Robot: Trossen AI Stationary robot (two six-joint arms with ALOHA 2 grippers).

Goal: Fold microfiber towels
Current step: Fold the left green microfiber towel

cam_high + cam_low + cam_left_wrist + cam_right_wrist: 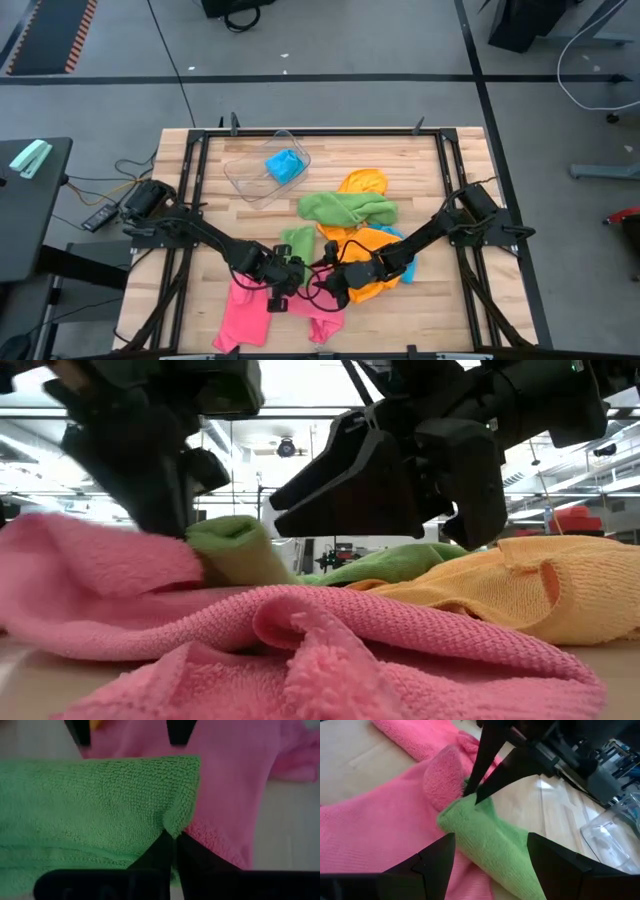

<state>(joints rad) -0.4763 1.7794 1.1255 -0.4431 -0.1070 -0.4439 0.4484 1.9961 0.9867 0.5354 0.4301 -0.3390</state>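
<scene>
Green towel (490, 837) sits pinched by its corner in my left gripper (471, 795), jaws pressed together on it, over the pink towel (375, 835). My right gripper (490, 865) hangs just beside, jaws spread. Farther off, the clear tub (262, 165). No writing is readable.

A grey floor (330, 40) with dark tape lines surrounds the wooden desk (460, 300); bright ceiling lights (290, 448) shine overhead.
</scene>
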